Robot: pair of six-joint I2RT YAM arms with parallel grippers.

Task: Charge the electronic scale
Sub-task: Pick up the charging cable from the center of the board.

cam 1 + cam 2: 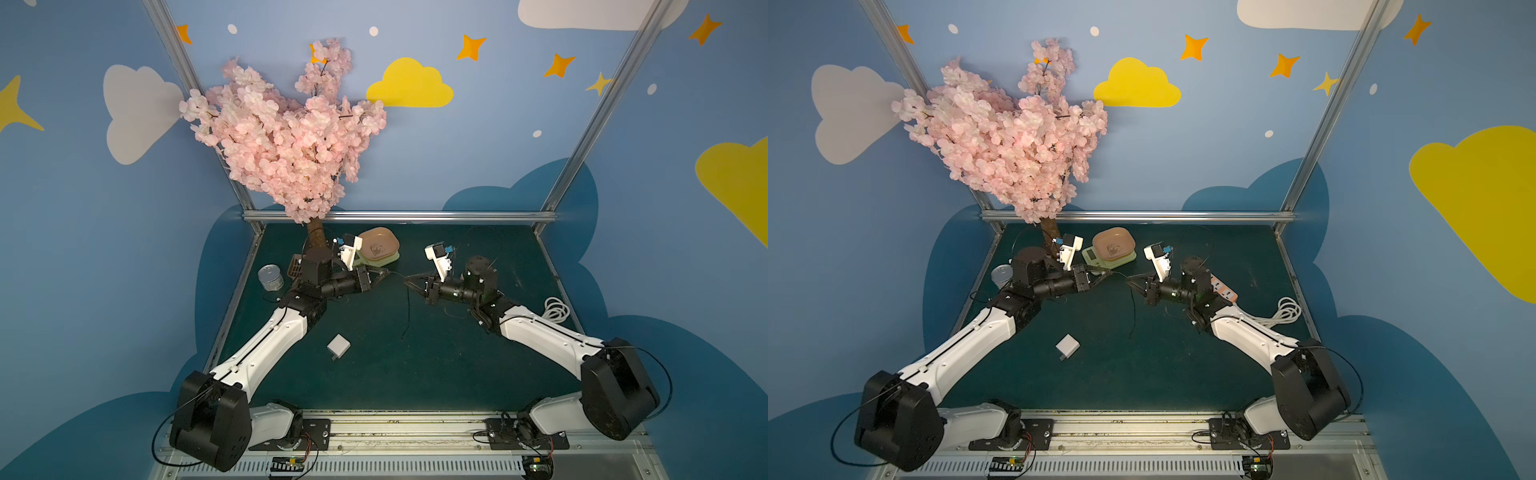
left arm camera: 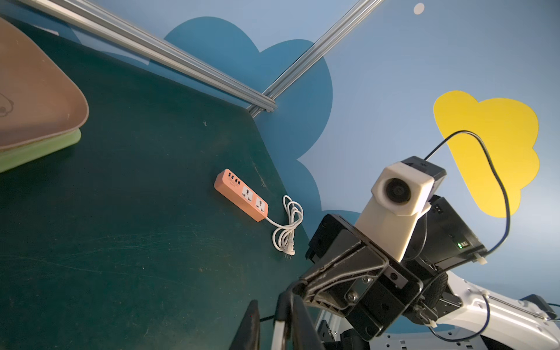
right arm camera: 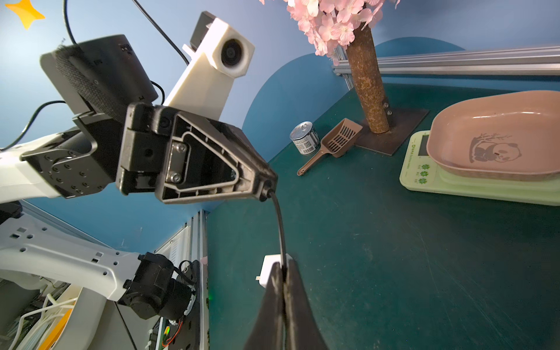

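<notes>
Blue walls (image 1: 457, 158) enclose a green mat (image 1: 436, 353); left claw (image 1: 384, 272) and right claw (image 1: 409, 279) clamp a cable (image 1: 408, 307).

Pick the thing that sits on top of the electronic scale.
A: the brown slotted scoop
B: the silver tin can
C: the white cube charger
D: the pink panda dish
D: the pink panda dish rests on the electronic scale. The tin can and scoop lie apart from it by the tree trunk, and the white charger lies nearer the arms' bases.
</notes>
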